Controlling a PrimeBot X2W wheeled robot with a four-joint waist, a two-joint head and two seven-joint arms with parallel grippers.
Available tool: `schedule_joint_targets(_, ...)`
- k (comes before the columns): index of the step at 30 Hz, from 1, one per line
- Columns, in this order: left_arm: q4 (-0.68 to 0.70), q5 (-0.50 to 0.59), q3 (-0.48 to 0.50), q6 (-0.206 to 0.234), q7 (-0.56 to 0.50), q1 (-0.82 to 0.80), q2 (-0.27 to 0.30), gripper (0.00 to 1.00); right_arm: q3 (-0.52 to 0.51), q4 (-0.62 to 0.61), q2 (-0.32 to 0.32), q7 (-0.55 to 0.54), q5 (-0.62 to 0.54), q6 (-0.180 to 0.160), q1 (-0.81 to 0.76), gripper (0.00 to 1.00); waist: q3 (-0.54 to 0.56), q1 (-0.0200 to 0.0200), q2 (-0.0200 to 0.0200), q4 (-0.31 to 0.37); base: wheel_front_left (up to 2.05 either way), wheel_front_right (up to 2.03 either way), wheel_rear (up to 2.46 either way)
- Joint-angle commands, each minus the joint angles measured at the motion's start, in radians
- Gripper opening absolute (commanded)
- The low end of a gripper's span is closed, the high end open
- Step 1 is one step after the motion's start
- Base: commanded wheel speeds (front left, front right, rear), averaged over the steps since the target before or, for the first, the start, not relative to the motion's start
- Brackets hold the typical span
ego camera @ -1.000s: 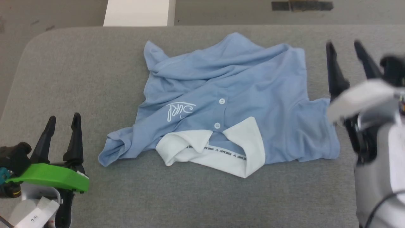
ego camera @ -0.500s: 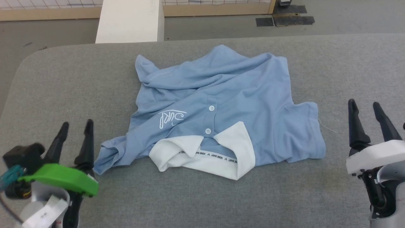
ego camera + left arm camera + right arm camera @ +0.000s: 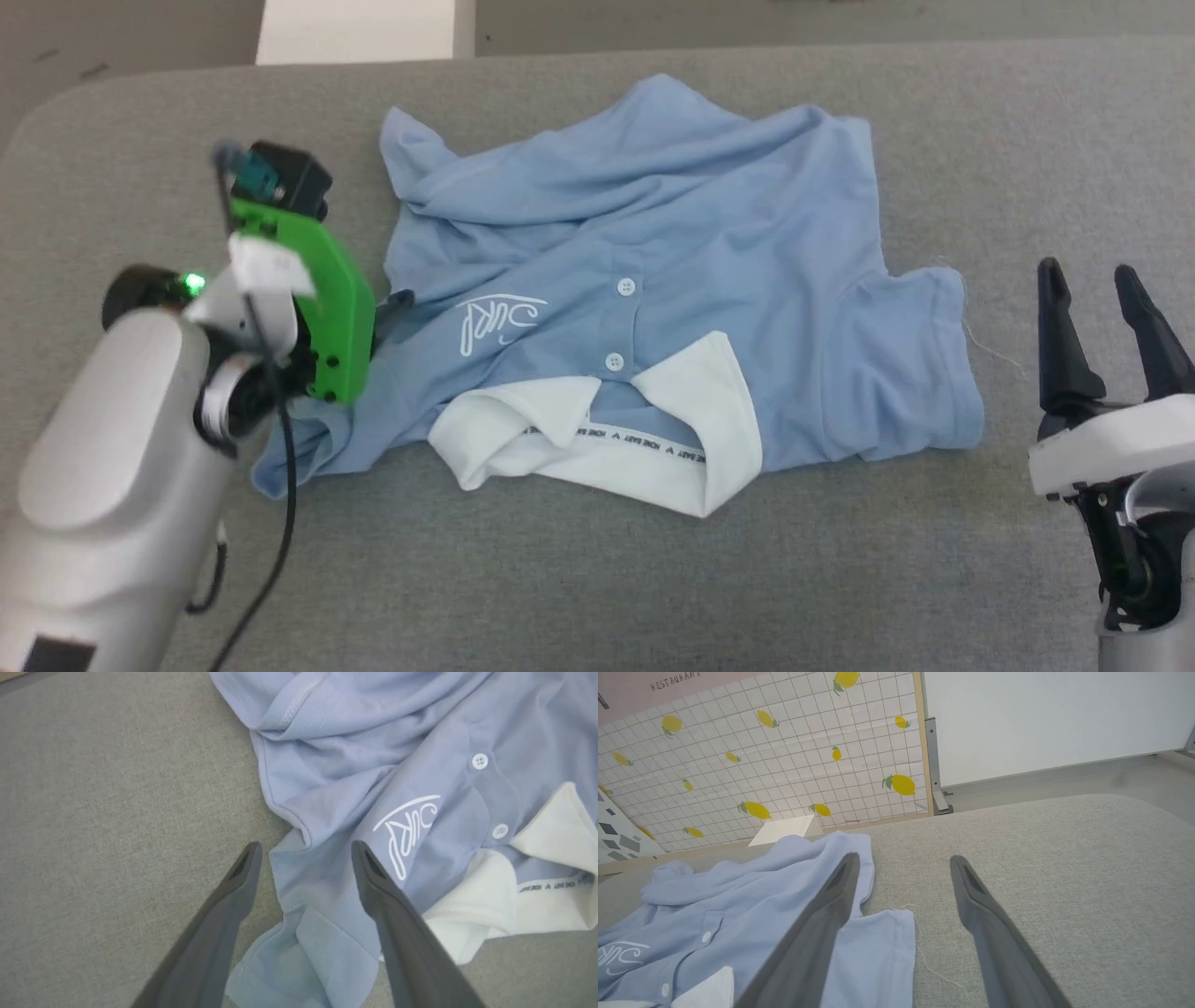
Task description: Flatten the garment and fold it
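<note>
Flattening is the step in hand, by my reading: the light blue short-sleeved polo shirt with a white collar (image 3: 653, 271) lies crumpled, front up, in the middle of the grey fabric-covered table (image 3: 840, 579). Its collar is toward the robot, its far body is bunched in ridges, and the sleeve on the robot's left (image 3: 303, 952) is folded on itself. The left gripper (image 3: 306, 847), its two dark fingers wide apart and holding nothing, hovers over that rumpled sleeve edge. One finger is above bare table, the other above cloth near the white cursive logo (image 3: 411, 830). The right gripper (image 3: 1092, 280), likewise spread and empty, sits off the shirt, just beside the other sleeve (image 3: 924, 364). The next move probably calls for lowering the left fingers to pinch the sleeve hem and draw it outward, while the right gripper stays idle, open and off the shirt. The surface is a soft woven grey with rounded corners. Beyond it are a grey floor, a white block (image 3: 359, 28), a tiled panel printed with yellow lemons (image 3: 784, 765) and a plain white wall (image 3: 1041, 718).
</note>
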State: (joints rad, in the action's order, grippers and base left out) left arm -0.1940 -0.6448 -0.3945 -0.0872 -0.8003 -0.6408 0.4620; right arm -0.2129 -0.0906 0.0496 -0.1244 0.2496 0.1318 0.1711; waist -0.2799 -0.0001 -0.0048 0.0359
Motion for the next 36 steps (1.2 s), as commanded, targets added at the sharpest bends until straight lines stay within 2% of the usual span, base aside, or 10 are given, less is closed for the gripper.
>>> schedule_joint_targets(1, -0.026, 0.013, -0.020, 0.003, -0.056, -0.042, 0.013, 1.00, 0.003, -0.009, 0.001, 0.000, 0.004, -0.001, 0.017, 1.00, -0.034, 0.0001, 0.0048, 0.023, 0.00, 0.00, 0.00)
schedule_joint_targets(5, -0.096, 0.038, -0.068, 0.004, -0.176, -0.093, 0.033, 1.00, 0.007, -0.016, 0.001, 0.013, 0.008, -0.001, 0.022, 1.00, -0.066, 0.0001, 0.0048, 0.050, 0.00, 0.00, 0.00)
schedule_joint_targets(13, -0.175, 0.041, -0.128, -0.011, -0.246, -0.065, 0.046, 1.00, -0.009, -0.025, 0.001, 0.033, 0.011, -0.001, 0.017, 1.00, -0.103, 0.0001, 0.0048, 0.075, 0.00, 0.00, 0.00)
schedule_joint_targets(14, -0.178, 0.035, -0.132, -0.013, -0.248, -0.061, 0.043, 0.96, -0.013, -0.025, 0.001, 0.034, 0.012, -0.001, 0.017, 1.00, -0.105, 0.0001, 0.0048, 0.073, 0.00, 0.00, 0.00)
schedule_joint_targets(15, -0.179, 0.034, -0.135, -0.015, -0.246, -0.060, 0.042, 0.10, -0.016, -0.026, 0.001, 0.036, 0.012, -0.001, 0.018, 1.00, -0.106, 0.0001, 0.0048, 0.072, 0.00, 0.00, 0.00)
schedule_joint_targets(16, -0.180, 0.034, -0.139, -0.017, -0.242, -0.059, 0.041, 0.00, -0.017, -0.026, 0.001, 0.037, 0.013, -0.001, 0.019, 1.00, -0.107, 0.0001, 0.0048, 0.070, 0.00, 0.00, 0.00)
schedule_joint_targets(23, -0.186, 0.017, -0.107, -0.016, -0.175, -0.082, 0.045, 0.00, -0.009, -0.025, 0.001, 0.040, 0.014, -0.001, 0.029, 1.00, -0.111, 0.0001, 0.0048, 0.063, 0.00, 0.00, 0.00)
schedule_joint_targets(29, -0.193, 0.055, -0.046, 0.010, -0.031, -0.173, 0.068, 0.00, 0.010, -0.022, 0.001, 0.046, 0.023, -0.001, 0.035, 1.00, -0.133, 0.0001, 0.0048, 0.070, 0.00, 0.00, 0.00)
schedule_joint_targets(36, -0.241, 0.118, -0.022, 0.019, 0.137, -0.273, 0.079, 0.00, 0.024, -0.014, 0.001, 0.059, 0.032, -0.001, 0.042, 1.00, -0.172, 0.0001, 0.0048, 0.102, 0.00, 0.00, 0.00)
